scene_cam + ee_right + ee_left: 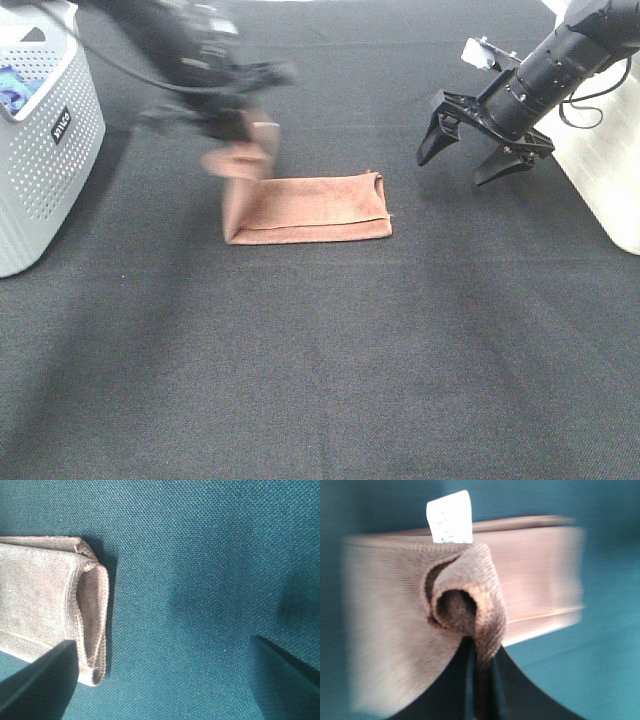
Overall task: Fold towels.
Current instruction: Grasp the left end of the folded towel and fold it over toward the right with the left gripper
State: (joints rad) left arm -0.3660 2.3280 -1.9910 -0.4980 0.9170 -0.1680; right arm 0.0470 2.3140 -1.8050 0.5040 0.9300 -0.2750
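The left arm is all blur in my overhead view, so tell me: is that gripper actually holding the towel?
Observer: Yes. The left wrist view shows the left gripper shut on a curled corner of the towel.
Operator: Where's the tag?
Observer: The white tag sticks out from the edge just beyond that pinched corner.
Operator: Is the other end lying flat?
Observer: No. In the right wrist view, the end nearest the right gripper gapes open in a loop between its layers.
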